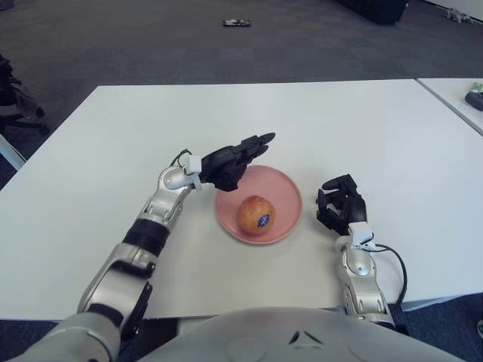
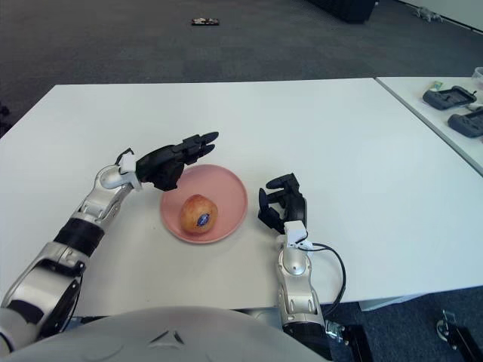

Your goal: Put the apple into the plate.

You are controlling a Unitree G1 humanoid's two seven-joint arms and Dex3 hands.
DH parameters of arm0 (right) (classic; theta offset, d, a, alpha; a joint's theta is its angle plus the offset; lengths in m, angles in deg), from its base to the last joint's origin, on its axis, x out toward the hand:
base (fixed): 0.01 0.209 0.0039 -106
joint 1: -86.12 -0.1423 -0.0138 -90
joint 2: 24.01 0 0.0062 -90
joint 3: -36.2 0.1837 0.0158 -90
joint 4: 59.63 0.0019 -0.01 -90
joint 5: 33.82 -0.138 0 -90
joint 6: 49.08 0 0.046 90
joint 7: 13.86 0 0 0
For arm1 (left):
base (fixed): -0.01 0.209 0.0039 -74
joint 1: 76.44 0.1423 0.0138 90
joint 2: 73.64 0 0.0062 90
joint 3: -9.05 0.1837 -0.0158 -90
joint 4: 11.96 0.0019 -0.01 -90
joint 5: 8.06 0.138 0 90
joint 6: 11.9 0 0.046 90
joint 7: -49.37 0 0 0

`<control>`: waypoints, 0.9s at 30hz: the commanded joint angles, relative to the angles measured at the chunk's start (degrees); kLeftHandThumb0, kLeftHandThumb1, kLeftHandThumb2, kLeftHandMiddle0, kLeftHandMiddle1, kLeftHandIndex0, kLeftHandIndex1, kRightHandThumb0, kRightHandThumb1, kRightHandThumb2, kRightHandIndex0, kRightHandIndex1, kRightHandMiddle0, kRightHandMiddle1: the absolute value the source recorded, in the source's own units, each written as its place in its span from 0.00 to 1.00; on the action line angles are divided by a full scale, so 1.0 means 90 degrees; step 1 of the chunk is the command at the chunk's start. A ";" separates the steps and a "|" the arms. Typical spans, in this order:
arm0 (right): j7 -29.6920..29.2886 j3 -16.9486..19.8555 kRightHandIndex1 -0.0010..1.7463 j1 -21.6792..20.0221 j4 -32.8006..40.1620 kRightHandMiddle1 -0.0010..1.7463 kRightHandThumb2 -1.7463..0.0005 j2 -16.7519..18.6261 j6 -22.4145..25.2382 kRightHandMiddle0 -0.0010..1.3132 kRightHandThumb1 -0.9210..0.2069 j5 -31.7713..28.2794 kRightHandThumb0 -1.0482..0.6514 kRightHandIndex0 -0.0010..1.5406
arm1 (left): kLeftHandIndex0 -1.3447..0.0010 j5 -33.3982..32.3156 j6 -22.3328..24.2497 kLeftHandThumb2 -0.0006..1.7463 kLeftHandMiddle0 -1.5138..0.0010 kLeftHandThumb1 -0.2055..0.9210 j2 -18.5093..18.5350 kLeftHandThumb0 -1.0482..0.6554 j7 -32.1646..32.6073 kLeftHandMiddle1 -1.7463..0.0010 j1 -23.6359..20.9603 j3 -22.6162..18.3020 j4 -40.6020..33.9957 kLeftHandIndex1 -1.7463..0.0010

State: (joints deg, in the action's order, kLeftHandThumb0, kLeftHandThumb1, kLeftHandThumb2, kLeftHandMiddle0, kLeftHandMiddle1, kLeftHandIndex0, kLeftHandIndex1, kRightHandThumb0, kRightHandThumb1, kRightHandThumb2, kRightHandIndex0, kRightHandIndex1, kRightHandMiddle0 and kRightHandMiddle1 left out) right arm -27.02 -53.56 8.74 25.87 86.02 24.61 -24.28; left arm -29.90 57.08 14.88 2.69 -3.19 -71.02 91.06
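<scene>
The apple (image 1: 256, 214) lies inside the pink plate (image 1: 290, 192), slightly toward the near-left part of the dish; a small dark sticker faces the camera on its lower right side; nothing touches the fruit. The plate sits flat on the white surface (image 1: 362, 128), roughly at the centre of the near half.

The left hand (image 1: 233, 161) is raised over the far-left rim of the plate, above and behind the apple, clear of both; its fingers are extended and loosely spread, pointing toward the right and away from the robot; the hand holds nothing. The left forearm runs from the lower left corner of the view diagonally up to the wrist, with a thin black cable looped at the wrist joint.

The right hand (image 1: 341, 205) shows just to the right of the plate, apart from its rim, with the forearm upright below it and a black cable trailing at the wrist; its fingers are curled inward and grasp nothing.

Beyond the surface lies grey carpet (image 1: 151, 45) with a small dark object (image 1: 236, 23) on it near the top edge of the view. A second white table (image 2: 445, 113) stands to the right, carrying two dark grey devices (image 2: 456, 109); what they are cannot be told.
</scene>
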 commanded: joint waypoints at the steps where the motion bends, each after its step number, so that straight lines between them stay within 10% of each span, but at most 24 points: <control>1: 0.0035 0.0045 0.85 0.0010 -0.0135 1.00 0.54 -0.0012 0.0056 0.23 0.17 -0.0101 0.40 0.34 | 1.00 -0.0482 0.0261 0.54 1.00 1.00 0.0125 0.00 -0.0032 1.00 0.0425 -0.0517 -0.0319 1.00; 17: 0.0053 0.0047 0.82 0.0010 -0.0118 1.00 0.50 -0.0011 -0.0009 0.26 0.22 -0.0152 0.39 0.37 | 1.00 -0.2907 0.2676 0.56 0.99 1.00 -0.1001 0.00 0.0886 0.99 0.0725 -0.2089 -0.0486 1.00; 20: 0.0056 0.0049 0.82 0.0006 -0.0111 1.00 0.49 -0.0010 0.0002 0.27 0.24 -0.0159 0.39 0.37 | 1.00 -0.2841 0.2663 0.55 0.95 1.00 -0.1099 0.01 0.1280 0.62 0.0834 -0.2404 -0.0529 0.76; 22: 0.0053 0.0054 0.82 0.0001 -0.0105 1.00 0.48 -0.0007 0.0013 0.27 0.24 -0.0165 0.39 0.37 | 0.94 -0.2490 0.2317 0.54 0.83 1.00 -0.1291 0.06 0.1655 0.32 0.0883 -0.2506 -0.0577 0.40; 27: 0.0055 0.0054 0.81 -0.0009 -0.0110 1.00 0.48 -0.0003 -0.0014 0.28 0.25 -0.0174 0.39 0.39 | 0.75 -0.1533 0.1479 0.54 0.65 0.97 -0.1821 0.20 0.2820 0.05 0.0993 -0.2652 -0.0694 0.07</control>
State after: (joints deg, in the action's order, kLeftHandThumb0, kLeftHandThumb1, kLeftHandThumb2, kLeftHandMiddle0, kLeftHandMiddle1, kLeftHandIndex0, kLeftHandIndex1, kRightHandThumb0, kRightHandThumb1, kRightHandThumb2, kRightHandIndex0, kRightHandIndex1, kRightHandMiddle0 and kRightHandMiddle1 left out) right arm -26.56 -53.35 8.60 25.49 85.99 24.02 -25.42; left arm -48.13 74.53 1.42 21.73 4.57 -93.62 85.62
